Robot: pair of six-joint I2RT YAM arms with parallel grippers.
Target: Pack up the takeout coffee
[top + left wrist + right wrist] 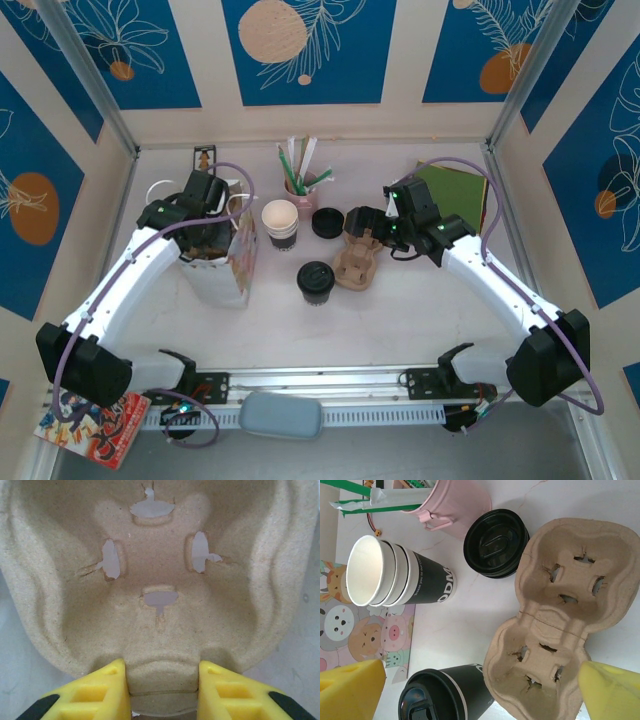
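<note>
The takeout coffee [316, 282], a dark paper cup with a black lid, stands mid-table; in the right wrist view the takeout coffee [445, 697] is low between my fingers. My right gripper [365, 228] hangs open above a pulp cup carrier [358, 264], and its yellow fingertips [350, 690] stand wide apart over the carrier [560, 615]. My left gripper [205, 205] is over the mouth of the white paper bag [228, 268]. It is shut on the rim of another pulp carrier [160, 580], held between the yellow fingers [95, 692].
A stack of lidless cups [281, 222] and loose black lids [328, 222] sit behind the coffee. A pink bucket of straws [300, 192] stands at the back, and green sheets [455, 190] lie at the back right. Metal frame posts line both sides.
</note>
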